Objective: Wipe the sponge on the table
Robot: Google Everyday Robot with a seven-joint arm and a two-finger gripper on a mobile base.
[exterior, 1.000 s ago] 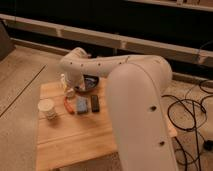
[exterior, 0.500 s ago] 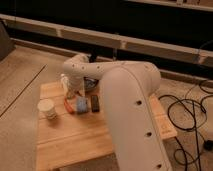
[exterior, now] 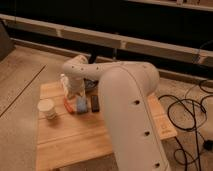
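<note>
White arm fills mid-frame, with the forearm reaching left and the wrist bent down over the table. The tool hangs low at the back-left part of the table, just above and slightly left of the sponge. Cannot tell whether the tool is spread, pressed together or pinching anything, and contact with the sponge also cannot be told.

The sponge lies flat on the table between the red-orange handled item on its left and the black bar on its right, all three close in a row. A paper cup stands upright further left, near the table's left edge and apart from the row. Dark cables lie on the floor to the right.

Against a second ago, the wrist is lower and the tool has come down toward the sponge. The big arm link has swung left and covers less of the table's right half. Against half a second ago there is almost no change: the tool is at about the same low spot. Sponge, bar, red-orange item and cup sit in the same places across all frames.
</note>
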